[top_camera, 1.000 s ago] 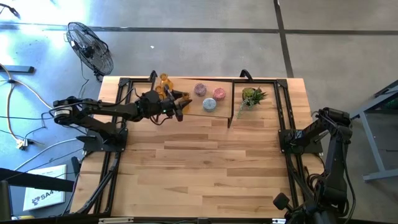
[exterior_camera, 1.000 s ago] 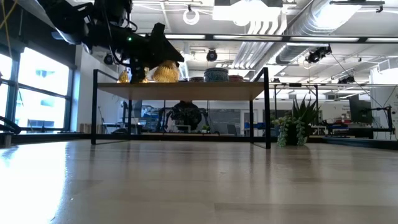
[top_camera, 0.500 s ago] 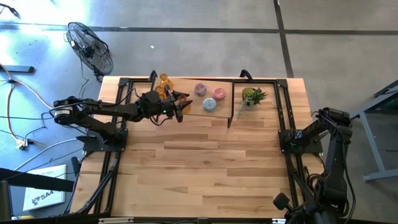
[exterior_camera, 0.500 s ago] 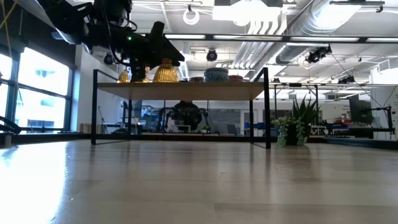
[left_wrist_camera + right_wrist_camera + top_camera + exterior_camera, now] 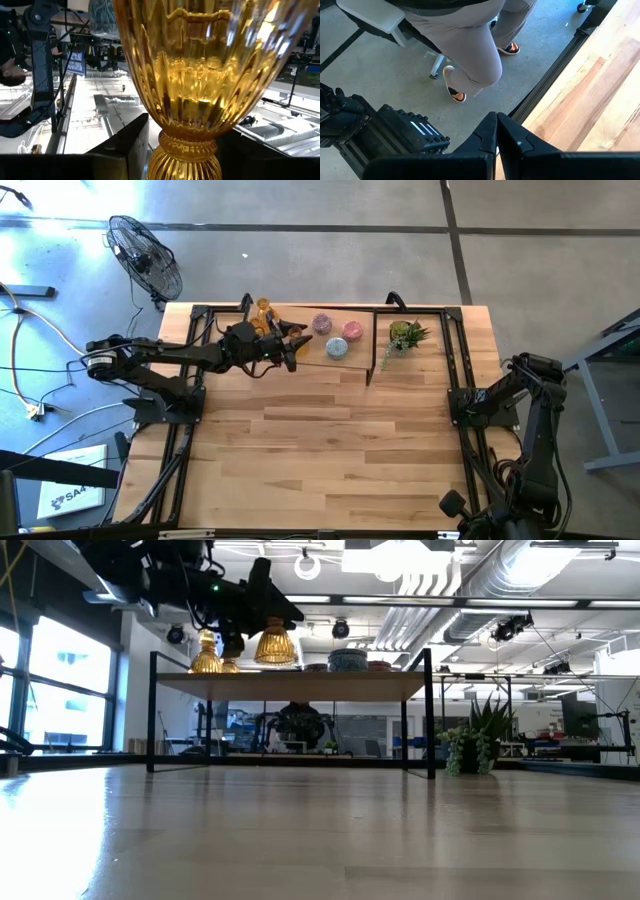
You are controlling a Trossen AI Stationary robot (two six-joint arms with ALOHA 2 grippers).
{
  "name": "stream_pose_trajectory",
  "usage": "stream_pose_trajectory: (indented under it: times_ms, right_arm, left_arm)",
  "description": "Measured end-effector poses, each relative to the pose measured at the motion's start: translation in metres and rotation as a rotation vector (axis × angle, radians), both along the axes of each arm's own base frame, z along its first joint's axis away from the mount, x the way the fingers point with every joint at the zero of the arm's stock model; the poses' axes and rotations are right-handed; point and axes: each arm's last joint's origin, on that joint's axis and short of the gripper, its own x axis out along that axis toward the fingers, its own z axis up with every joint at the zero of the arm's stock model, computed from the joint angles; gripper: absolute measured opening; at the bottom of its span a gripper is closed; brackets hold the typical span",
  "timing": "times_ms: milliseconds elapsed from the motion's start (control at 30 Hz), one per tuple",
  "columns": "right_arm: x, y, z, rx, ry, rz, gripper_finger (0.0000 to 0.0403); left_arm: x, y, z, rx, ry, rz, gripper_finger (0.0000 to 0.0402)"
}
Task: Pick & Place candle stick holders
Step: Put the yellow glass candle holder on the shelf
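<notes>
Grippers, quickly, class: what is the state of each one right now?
Left gripper: closed on an amber candle stick holder, lifted above the shelf.
Right gripper: shut, holding nothing, parked at the table's right edge.

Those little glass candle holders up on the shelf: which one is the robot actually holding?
An amber holder, pinched in the left gripper and hanging clear above the shelf. The other amber ones and the pink and blue holders sit on the shelf.
</notes>
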Motion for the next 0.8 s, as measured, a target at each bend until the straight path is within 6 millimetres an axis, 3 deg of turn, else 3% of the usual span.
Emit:
stream_pose_trajectory:
  times_ms: [800]
  right_arm:
    - [0.000, 0.000, 0.000, 0.000, 0.000, 0.000, 0.0005]
  left_arm:
    - [0.000, -0.004, -0.012, -0.111, 0.065, -0.112, 0.0162]
